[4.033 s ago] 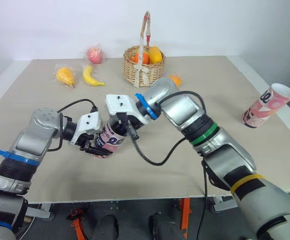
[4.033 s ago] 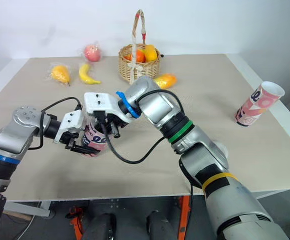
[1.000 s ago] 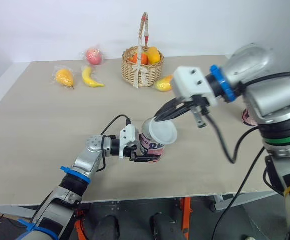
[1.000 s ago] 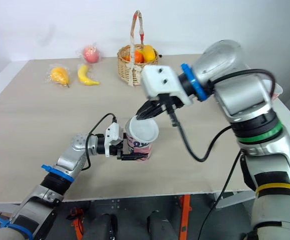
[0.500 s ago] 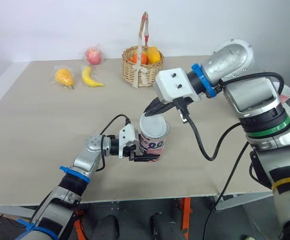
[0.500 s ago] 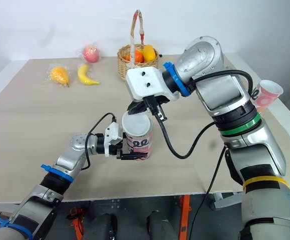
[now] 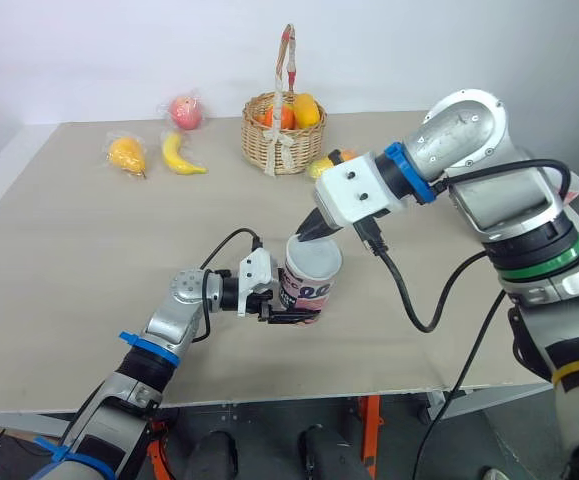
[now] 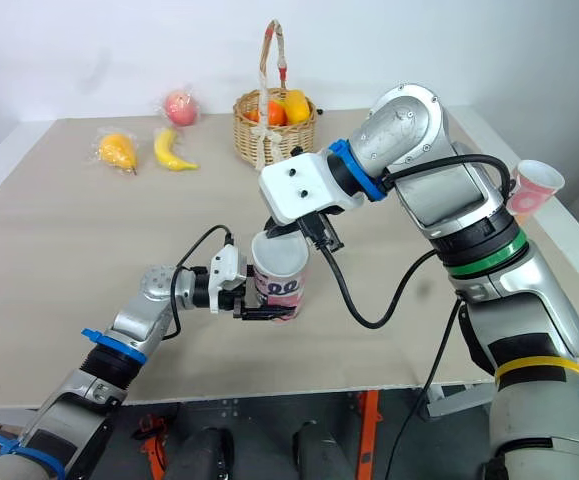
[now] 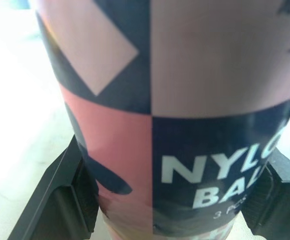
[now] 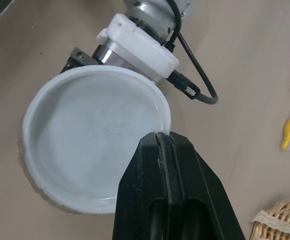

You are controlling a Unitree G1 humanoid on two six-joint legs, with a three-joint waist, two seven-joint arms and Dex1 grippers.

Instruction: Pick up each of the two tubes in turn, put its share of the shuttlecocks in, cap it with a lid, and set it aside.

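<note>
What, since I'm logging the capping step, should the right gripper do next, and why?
Probably open and let go of the lid. The right gripper pinches its rim, the lid lies over the mouth of the tube, and the left gripper grips the tube upright.

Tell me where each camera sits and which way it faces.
Left eye view: on the head, facing forward and down over the table; both arms meet at the tube.
Right eye view: head's other eye, same scene.
Left wrist view: along the left tool, its fingers flanking the tube's printed wall.
Right wrist view: along the shut right tool, down onto the white lid.
Shared: eye and right wrist views show the lid.
</note>
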